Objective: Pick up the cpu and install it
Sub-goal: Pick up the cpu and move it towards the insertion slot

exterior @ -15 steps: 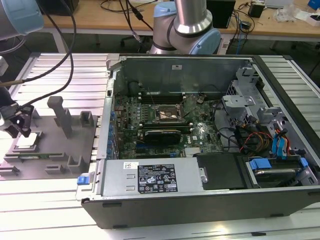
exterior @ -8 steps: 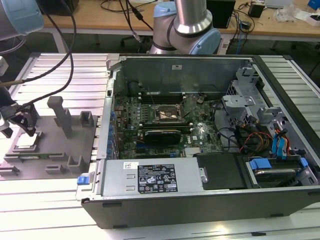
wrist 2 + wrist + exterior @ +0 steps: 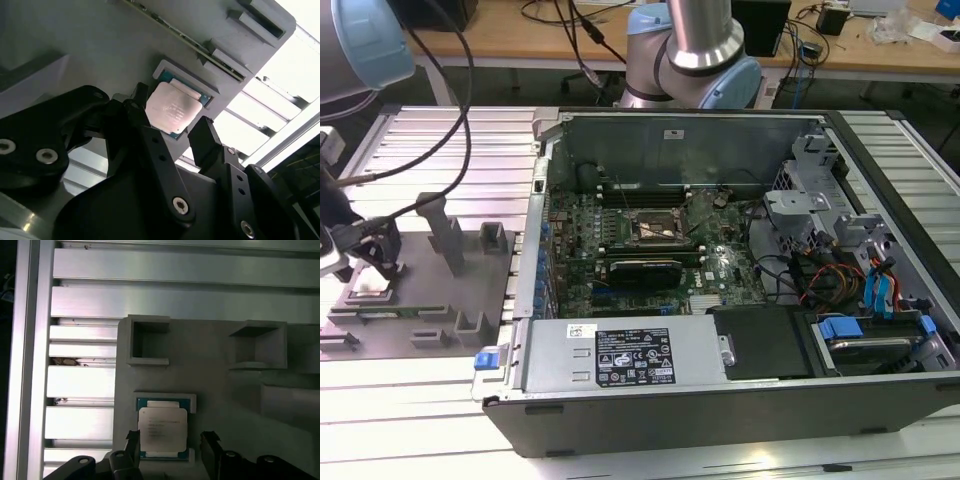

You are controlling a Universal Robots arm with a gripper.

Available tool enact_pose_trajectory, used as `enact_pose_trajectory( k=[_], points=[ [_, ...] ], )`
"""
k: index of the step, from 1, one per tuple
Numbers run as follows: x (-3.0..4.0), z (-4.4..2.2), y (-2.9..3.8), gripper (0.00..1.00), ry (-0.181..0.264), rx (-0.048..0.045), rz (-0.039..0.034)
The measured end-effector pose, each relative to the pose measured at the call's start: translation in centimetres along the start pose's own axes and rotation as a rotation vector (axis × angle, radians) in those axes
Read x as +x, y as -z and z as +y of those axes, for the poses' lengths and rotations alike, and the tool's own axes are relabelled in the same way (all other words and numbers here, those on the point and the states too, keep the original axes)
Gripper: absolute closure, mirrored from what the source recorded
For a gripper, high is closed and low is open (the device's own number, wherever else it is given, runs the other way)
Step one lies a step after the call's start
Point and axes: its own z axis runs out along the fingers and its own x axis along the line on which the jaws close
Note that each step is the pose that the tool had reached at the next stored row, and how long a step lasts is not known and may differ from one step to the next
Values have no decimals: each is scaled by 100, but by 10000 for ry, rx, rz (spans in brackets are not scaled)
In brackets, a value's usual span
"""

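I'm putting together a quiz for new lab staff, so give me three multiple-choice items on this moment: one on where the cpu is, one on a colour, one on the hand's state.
1. Where does the cpu lie?
A. In the socket inside the computer case
B. In a recess of the gray holder plate
C. On top of the memory stick

2. What colour is the cpu's top?
A. Black
B. Red
C. Pale silver

3. How is the hand?
A. Open, with a finger on each side of the cpu
B. Shut on the cpu and lifted clear
C. Open above the computer case

Answers:
1 B: both wrist views show it seated in the plate's recess.
2 C: the top shows pale silver inside a darker rim.
3 A: the fingers flank the chip, and the first wrist view shows a gap at one finger.
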Motion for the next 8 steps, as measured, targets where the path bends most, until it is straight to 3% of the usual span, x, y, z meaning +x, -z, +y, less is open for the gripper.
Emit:
enact_pose_trajectory(
  k=[4, 8],
  points=[
    [9, 7, -80, 40, 0, -38, -2],
    [13, 9, -112, 40, 0, -37, 1]
  ],
)
